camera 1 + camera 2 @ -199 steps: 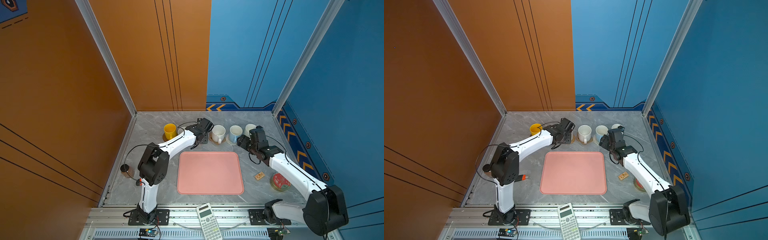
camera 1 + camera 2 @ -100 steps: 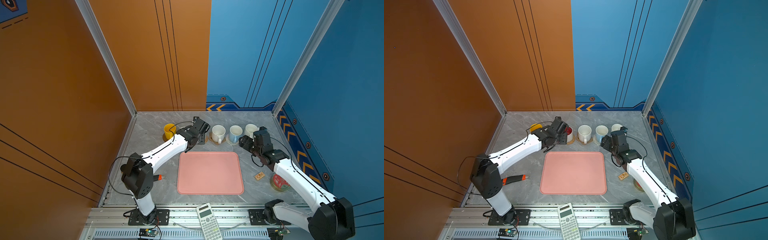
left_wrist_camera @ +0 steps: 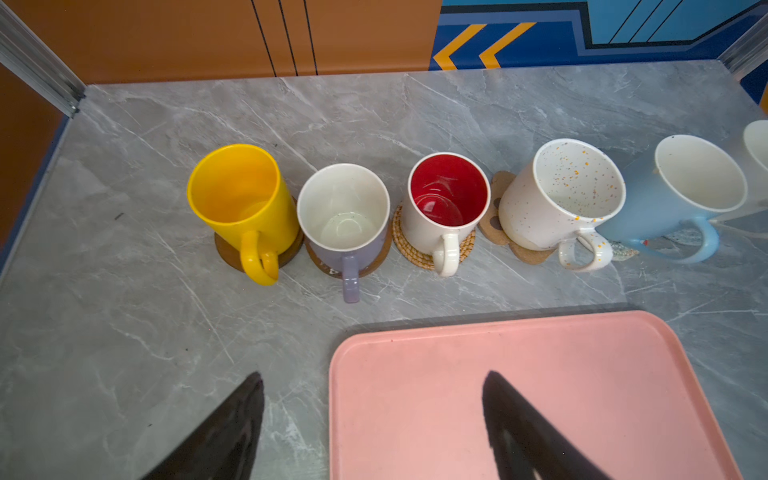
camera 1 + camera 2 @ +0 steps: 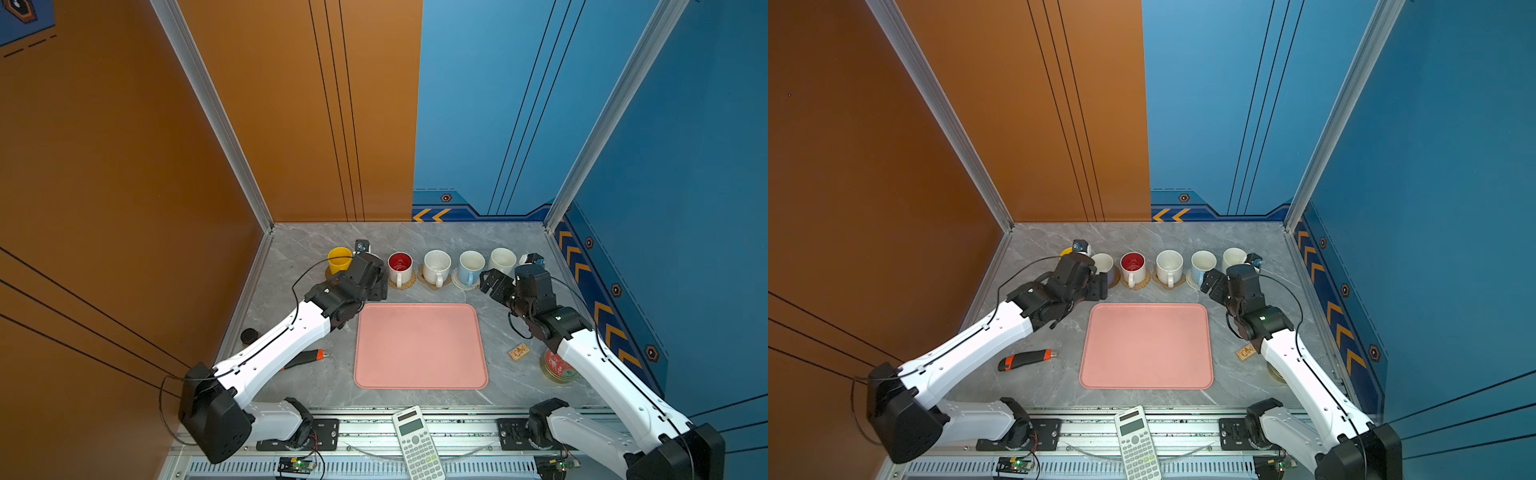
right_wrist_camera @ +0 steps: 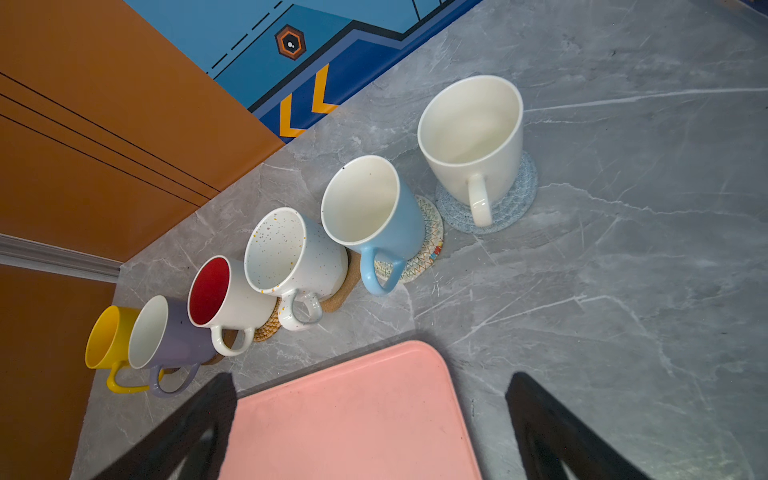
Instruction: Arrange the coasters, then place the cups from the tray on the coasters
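Six cups stand in a row at the back, each on a coaster: yellow (image 3: 239, 195), lilac (image 3: 343, 220), red-inside (image 3: 446, 199), speckled (image 3: 557, 195), light-blue (image 5: 374, 208) and plain white (image 5: 469, 124). Showing under them are a tan woven coaster (image 3: 415, 249), a paw-shaped coaster (image 3: 494, 216), a white woven coaster (image 5: 428, 241) and a pale-blue coaster (image 5: 515, 199). The pink tray (image 4: 419, 345) is bare. My left gripper (image 3: 374, 374) hangs open over the tray's back left corner. My right gripper (image 5: 372, 376) hangs open over its back right corner. Neither touches a cup.
A calculator (image 4: 415, 440) lies on the front rail. A black-and-orange tool (image 4: 1025, 359) lies left of the tray. A small wooden block (image 4: 518, 352) and a red-lidded tin (image 4: 557, 365) sit right of it, under my right arm. Walls close three sides.
My left gripper has drawn back from the red-inside cup toward the tray and opened wider. My right gripper has pulled back a little from the plain white cup and opened fully.
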{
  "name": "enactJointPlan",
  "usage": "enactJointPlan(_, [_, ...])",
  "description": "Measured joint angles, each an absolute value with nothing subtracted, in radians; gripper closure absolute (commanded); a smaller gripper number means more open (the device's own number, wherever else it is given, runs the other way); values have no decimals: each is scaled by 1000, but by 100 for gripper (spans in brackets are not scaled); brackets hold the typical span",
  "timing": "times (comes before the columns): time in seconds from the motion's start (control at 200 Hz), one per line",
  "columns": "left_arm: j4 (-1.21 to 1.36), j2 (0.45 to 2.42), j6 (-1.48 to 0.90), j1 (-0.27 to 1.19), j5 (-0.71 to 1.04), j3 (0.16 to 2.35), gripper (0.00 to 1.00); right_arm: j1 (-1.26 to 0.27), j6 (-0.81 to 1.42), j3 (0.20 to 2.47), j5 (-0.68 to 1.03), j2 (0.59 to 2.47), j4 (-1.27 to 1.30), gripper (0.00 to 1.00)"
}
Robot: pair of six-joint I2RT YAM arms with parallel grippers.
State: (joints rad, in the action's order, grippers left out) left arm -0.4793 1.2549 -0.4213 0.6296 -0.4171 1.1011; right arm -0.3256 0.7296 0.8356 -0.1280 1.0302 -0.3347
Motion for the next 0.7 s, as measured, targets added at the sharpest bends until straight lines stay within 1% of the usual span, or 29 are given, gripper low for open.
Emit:
enactJointPlan(0.065, [-451,1189,-401,609,-420,1046,0,-327,729,835,-139,1024,-341,0])
enactJointPlan(0.1, [-434,1153,-391,598,-422,1013,2,-329,729,835,-149,1020,-345,0])
enactJointPlan(0.38, [-292,929,-296,519,-455,793,2,-348,667,820,-252,982,-358,0])
enactJointPlan(0.551, [-144,858,-192,497,-563,664,2,-354,543,749,-323,921,-321,0])
enactJointPlan(0.701, [36,833,-76,473,-662,527,2,-354,370,640,-385,854,-233,0])
